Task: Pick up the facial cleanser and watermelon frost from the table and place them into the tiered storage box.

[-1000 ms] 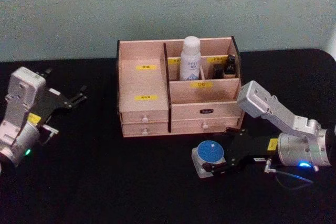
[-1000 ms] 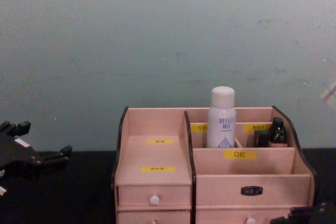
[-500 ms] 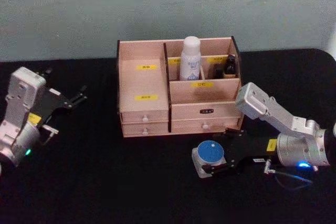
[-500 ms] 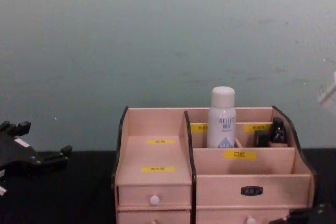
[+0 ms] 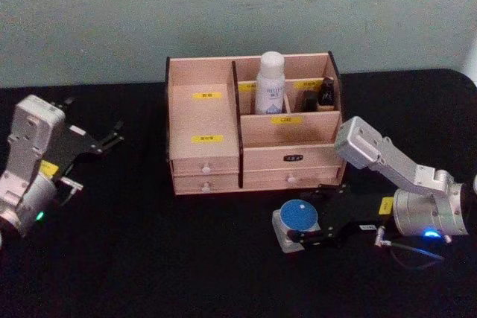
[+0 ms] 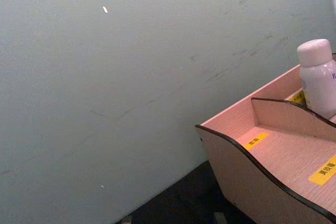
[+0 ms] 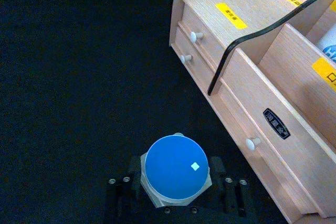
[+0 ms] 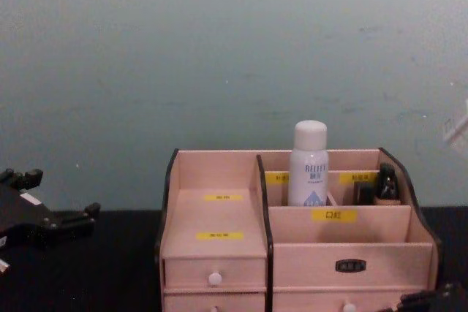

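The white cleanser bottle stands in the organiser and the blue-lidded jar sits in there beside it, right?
Not quite. The facial cleanser does stand in the tiered storage box, but the watermelon frost sits on the table in front of it, at the right gripper, as the head view shows.

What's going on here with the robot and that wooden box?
The robot is loading the box. The cleanser stands upright in a back compartment. The right gripper is around the blue-lidded jar, which sits on the table in front of the box's drawers. The left gripper is parked off to the left, jaws open, holding nothing.
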